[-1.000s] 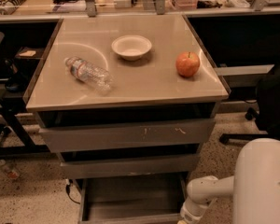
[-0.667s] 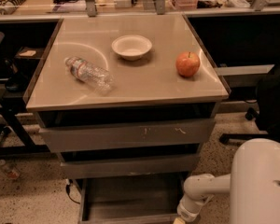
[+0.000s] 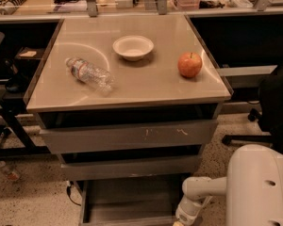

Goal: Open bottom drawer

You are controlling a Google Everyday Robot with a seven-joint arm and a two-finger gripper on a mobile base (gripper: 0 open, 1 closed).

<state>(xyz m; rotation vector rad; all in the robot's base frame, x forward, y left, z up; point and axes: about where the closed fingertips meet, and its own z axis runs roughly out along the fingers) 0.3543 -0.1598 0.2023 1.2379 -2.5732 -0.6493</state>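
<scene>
The gripper (image 3: pixel 179 221), whose grip I cannot tell, is at the right front corner of the bottom drawer (image 3: pixel 127 200), whose front extends leftward from it.

One white bowl (image 3: pixel 133 47), one red apple (image 3: pixel 190 64) right of the bowl, one plastic bottle (image 3: pixel 89 73) left of the bowl, three grey drawers below the bowl: top drawer (image 3: pixel 127 136), middle drawer (image 3: pixel 132 167), bottom drawer (image 3: pixel 127 201), one gripper (image 3: pixel 178 221) far below the bowl, to its right.
</scene>
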